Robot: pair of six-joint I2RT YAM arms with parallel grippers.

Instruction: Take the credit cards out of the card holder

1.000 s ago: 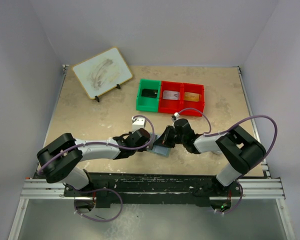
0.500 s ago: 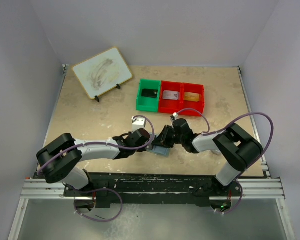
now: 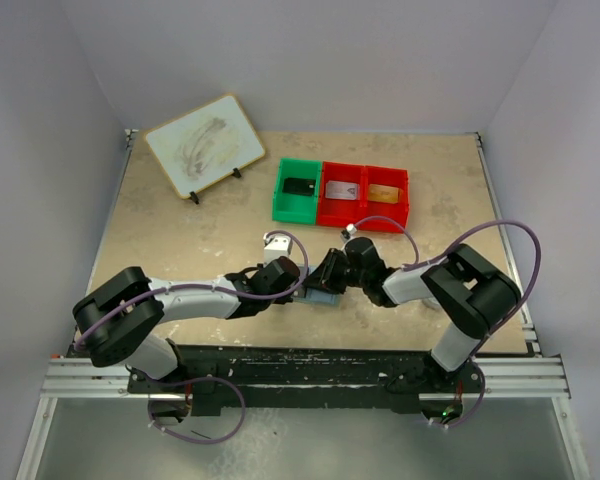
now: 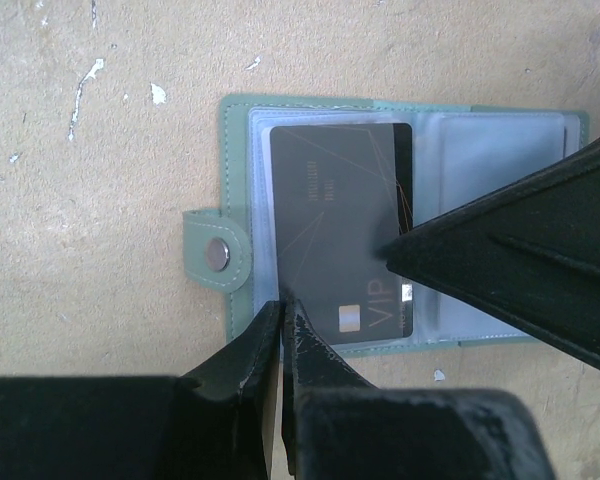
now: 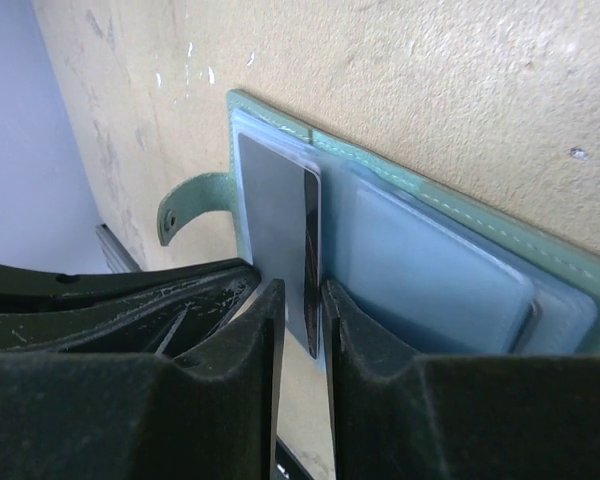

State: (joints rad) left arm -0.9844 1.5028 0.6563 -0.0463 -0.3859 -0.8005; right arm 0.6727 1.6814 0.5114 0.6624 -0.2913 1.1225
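The card holder lies open on the table, grey-green rim, pale blue-grey sleeves. A dark grey credit card marked VIP sits in its left panel. My left gripper is shut on the near edge of that panel, beside the snap tab. My right gripper is narrowly open, with the card's dark right edge between the jaws. Its fingers reach in from the right and touch the card. In the top view both grippers, left and right, meet over the holder.
A green bin with a black card and a red double bin with a silver and a gold card stand behind the holder. A pale board leans on a stand at the back left.
The right arm has edged left, bringing its gripper a little closer onto the holder. The left arm has stayed put, and the holder has turned slightly, its right end shifting toward the back.
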